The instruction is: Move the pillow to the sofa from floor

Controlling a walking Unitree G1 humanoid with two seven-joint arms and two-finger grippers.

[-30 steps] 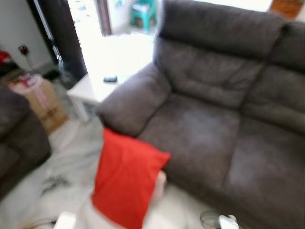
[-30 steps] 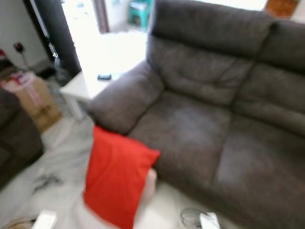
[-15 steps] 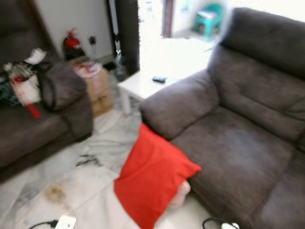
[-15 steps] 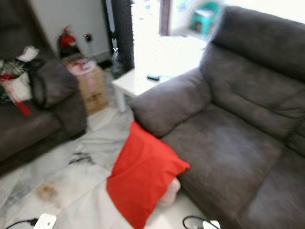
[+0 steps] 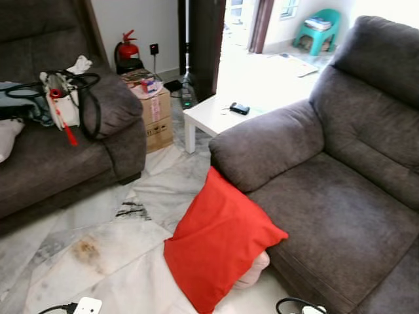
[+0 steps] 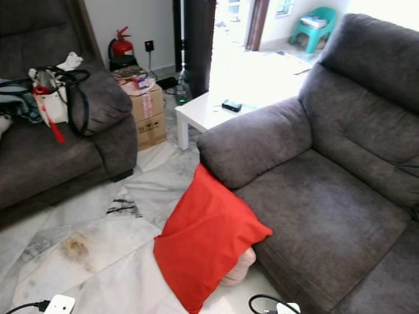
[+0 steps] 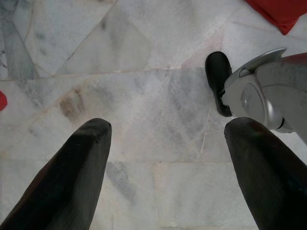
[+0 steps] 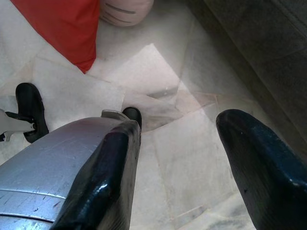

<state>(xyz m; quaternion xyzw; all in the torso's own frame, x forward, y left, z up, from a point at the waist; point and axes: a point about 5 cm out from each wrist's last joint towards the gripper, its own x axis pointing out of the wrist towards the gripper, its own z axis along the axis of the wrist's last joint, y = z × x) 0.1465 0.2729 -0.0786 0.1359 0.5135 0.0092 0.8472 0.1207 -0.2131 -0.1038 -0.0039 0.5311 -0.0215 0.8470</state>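
A red pillow (image 5: 219, 240) stands tilted on the marble floor (image 5: 98, 248), leaning against the front of the grey sofa (image 5: 327, 203) below its armrest. A pale pink cushion (image 5: 252, 273) peeks out under it. In the right wrist view the pillow's corner (image 8: 60, 26) and the pink cushion (image 8: 125, 7) lie ahead of my right gripper (image 8: 177, 163), which hangs open over the floor beside the sofa base. My left gripper (image 7: 165, 165) hangs open over bare marble, with the pillow's tip (image 7: 280, 14) far off.
A second dark sofa (image 5: 59, 150) with bags stands at the left. A white side table (image 5: 226, 118) and a cardboard box (image 5: 154, 111) sit behind the pillow. The white pieces (image 5: 85, 305) and cables at the bottom edge are parts of my own arms.
The camera has swung left and steadied: the sofa has slid to the right of the picture and the left sofa, box and fire extinguisher have come into view. The pillow has not moved.
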